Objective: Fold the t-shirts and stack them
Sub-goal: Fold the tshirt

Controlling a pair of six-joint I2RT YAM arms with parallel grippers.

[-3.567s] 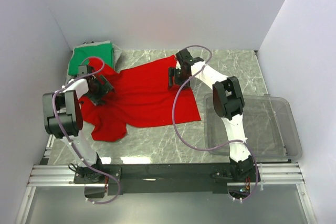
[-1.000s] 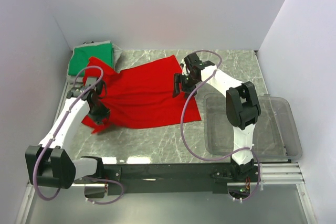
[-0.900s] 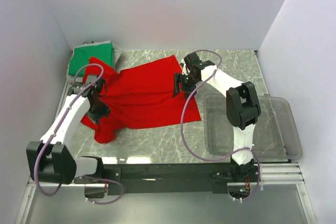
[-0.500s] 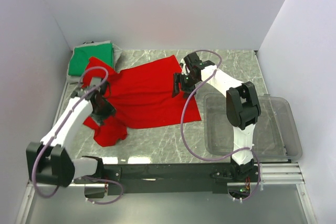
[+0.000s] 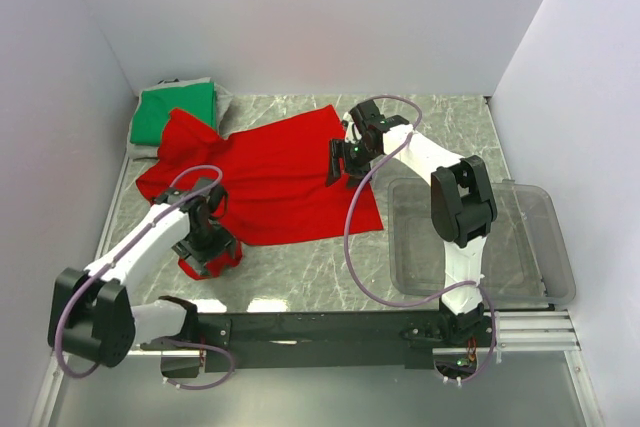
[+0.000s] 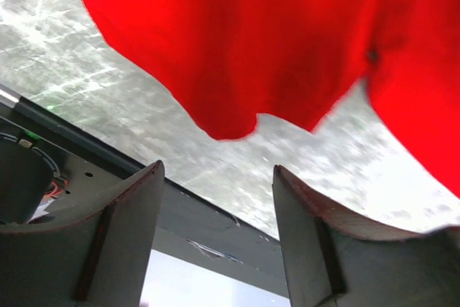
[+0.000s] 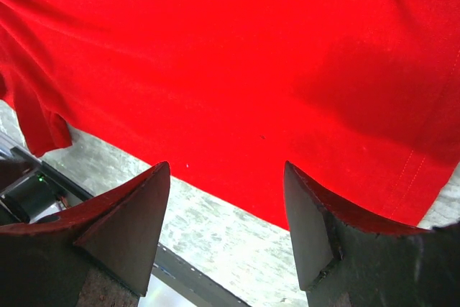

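left claw [image 6: 217, 172] nearer, open, empty

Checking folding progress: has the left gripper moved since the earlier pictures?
Yes. The left gripper has come away from the folded green cloth shirt, toward the black base rail.

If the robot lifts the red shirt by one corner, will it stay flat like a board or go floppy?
Probably floppy: the red shirt shows soft wrinkles, and its corner by the left gripper is crumpled into a lump. Likely light, since it looks like thin cloth. It may slide and bunch on the smooth table.
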